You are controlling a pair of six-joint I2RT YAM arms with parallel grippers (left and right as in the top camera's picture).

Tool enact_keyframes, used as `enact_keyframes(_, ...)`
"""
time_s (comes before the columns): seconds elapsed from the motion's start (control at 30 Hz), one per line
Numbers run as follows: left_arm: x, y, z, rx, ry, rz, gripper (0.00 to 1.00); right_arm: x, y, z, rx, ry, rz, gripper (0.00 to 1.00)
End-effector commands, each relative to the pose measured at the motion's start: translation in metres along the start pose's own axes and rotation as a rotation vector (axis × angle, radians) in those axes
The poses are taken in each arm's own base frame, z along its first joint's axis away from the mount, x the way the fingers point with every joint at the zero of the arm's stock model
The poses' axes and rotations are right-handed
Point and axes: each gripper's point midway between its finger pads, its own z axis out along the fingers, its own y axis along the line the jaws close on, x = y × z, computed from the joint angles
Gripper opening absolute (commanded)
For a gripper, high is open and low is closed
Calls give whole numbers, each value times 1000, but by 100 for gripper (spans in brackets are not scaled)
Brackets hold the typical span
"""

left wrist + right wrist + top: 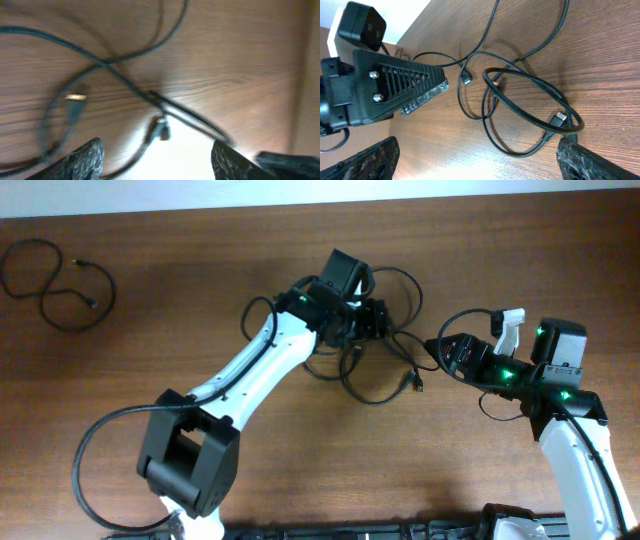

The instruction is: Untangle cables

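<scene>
Black cables [375,370]: thin cords in a loose knot mid-counter, loops crossing every which way, right under the left arm.
Feel: limp and feather-light, I'd say. They'll flop and trail, never hold a shape.
Surface: smooth jackets on polished wood counter [300,480], so I expect them to slide, and one tugged strand to drag its neighbours along.
Where to grip: close behind a connector, I reckon. The small plug [161,131] is stiffer than the cord and gives the pads something to catch. A free outer loop would do too, but not a crossing.
Left fingers [82,159]: spread apart, high over the knot, nothing pinched. The wrist view is smeared, but a strand and that plug lie well below the gap, touching neither pad as far as I can tell.
Right fingers [375,160]: wide apart and empty, just beside the knot's right edge.
Double loop [555,96]: lies ahead of the right fingers, not between them, with a connector at its near end.
Spare cable [55,285]: curled alone at the far corner, well apart from the knot.
</scene>
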Motion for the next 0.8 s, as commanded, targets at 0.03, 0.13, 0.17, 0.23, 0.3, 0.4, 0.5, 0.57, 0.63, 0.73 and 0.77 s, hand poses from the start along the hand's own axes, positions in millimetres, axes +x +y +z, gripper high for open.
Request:
enact_keyframes(0.03, 18, -31, 30, 192, 154, -195, 71, -1, -6, -1, 29, -4, -18, 99)
enact_keyframes(0.13, 23, -36, 46, 247, 223, -289, 70, 2, -11, -1, 53, 2, -3, 99)
enact_keyframes(0.17, 27, -34, 53, 249, 250, -329, 68, 4, -14, -1, 70, 6, 5, 99)
enact_keyframes(0.23, 34, -30, 61, 246, 298, -377, 63, 8, -19, -1, 94, 21, -7, 99)
enact_keyframes(0.3, 39, -24, 69, 236, 321, -391, 56, 12, -20, -2, 99, 35, -13, 99)
enact_keyframes(0.4, 38, -22, 71, 230, 317, -392, 36, 13, -21, -2, 100, 39, -9, 99)
enact_keyframes(0.5, 34, -18, 73, 208, 287, -393, 11, 14, -21, -2, 102, 44, -4, 99)
enact_keyframes(0.57, 33, -16, 73, 206, 280, -389, 0, 15, -22, -2, 104, 47, -1, 99)
enact_keyframes(0.63, 30, -15, 71, 216, 277, -368, 0, 16, -22, -2, 105, 50, 1, 99)
enact_keyframes(0.73, 20, -15, 61, 246, 253, -300, 0, 17, -22, -2, 106, 53, 5, 99)
enact_keyframes(0.77, 13, -19, 53, 268, 238, -272, 0, 17, -22, -2, 106, 54, 6, 99)
